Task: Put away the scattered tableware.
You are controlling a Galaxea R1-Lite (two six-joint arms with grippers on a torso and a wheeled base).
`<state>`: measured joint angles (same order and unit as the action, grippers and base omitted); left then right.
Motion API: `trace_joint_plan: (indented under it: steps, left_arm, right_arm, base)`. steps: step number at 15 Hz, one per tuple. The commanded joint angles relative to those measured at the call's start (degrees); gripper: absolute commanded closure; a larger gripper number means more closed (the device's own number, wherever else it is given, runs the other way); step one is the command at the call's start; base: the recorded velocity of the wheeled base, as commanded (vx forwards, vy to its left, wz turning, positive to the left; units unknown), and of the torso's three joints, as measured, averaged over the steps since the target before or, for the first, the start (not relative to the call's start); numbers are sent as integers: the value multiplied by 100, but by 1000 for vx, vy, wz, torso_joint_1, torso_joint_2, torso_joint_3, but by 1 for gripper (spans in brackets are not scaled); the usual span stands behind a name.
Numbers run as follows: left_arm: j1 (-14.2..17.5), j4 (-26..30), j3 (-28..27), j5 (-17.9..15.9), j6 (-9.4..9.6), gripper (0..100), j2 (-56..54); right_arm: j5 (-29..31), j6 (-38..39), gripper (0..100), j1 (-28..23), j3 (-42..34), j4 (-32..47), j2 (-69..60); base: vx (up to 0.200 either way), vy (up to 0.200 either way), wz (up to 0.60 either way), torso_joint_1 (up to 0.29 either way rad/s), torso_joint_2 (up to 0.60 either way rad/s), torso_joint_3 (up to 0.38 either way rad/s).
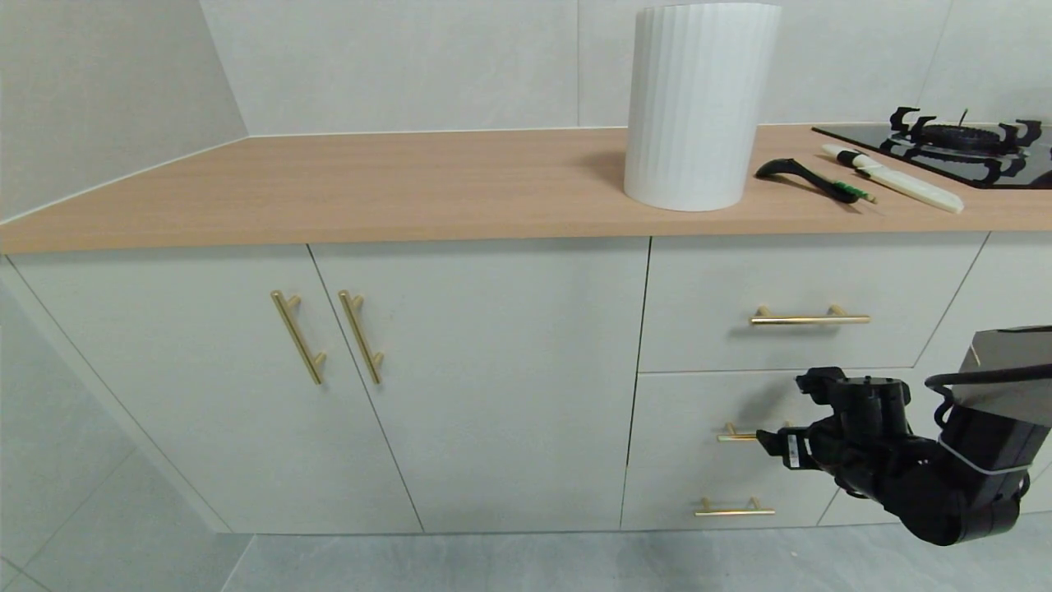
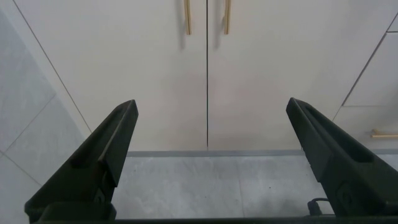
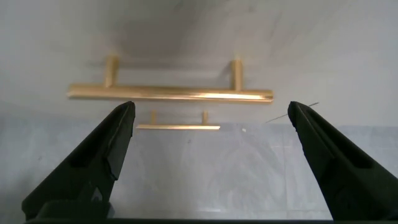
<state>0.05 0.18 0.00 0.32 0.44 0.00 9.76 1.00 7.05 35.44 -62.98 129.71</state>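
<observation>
Right gripper sits at 4 o'clock in the head view, low in front of the drawer stack, level with the middle drawer. Its claw is released: in the right wrist view both fingers stand wide apart with nothing between them. The middle drawer handle, a gold bar, lies crosswise just ahead of the fingertips. Contact with the bar cannot be confirmed. The bottom drawer handle is at 6 o'clock from the middle one, and the top drawer handle is at 12 o'clock from the gripper.

Left gripper is likewise released, fingers spread and holding nothing. It faces the foot of the double cupboard doors, where they meet the grey floor. The two door handles hang side by side at 9 o'clock from the drawers.

Task items rest on the wooden countertop, at 1 to 2 o'clock in the head view:
- White ribbed container: upright, near the front edge.
- Black utensil, with a green end: lying flat at 3 o'clock from the container, near it but apart.
- White knife: lying flat at 3 o'clock from the utensil, just beside it.

The hob is at 1 o'clock from the knife.
</observation>
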Motion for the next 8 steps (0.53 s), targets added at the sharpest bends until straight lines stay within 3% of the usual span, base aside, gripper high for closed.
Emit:
trace_joint_plan:
  steps: [1,8]
  left_arm:
    - [4,-1,0,3,0,0,9]
    - [4,-1,0,3,0,0,9]
  right_arm:
    - [8,41,0,7,95,-57,204]
    - [236,208,0,7,341,-487,661]
  base:
    - [0,0,0,0,0,0]
    - [0,0,0,0,0,0]
